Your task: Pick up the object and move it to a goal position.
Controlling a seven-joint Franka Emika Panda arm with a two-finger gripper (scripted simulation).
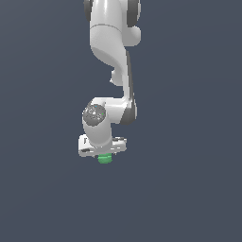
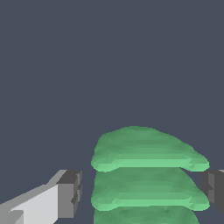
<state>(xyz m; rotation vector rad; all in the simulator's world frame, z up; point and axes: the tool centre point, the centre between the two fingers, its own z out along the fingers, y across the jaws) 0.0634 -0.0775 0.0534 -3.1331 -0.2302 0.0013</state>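
Gripper (image 2: 142, 192) fingers spread apart, its two pads flanking one green ridged object (image 2: 146, 175) without touching it.

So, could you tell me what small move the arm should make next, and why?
Probably lower the hand a little further. In the wrist view the green object sits between the two finger pads with a gap on at least one side, so the gripper looks open and not yet gripping. In the exterior view the object peeks out just beneath the hand, suggesting it is not yet low enough.

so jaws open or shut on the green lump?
Open: in the wrist view the green lump sits between the fingers, with a gap at the left one.
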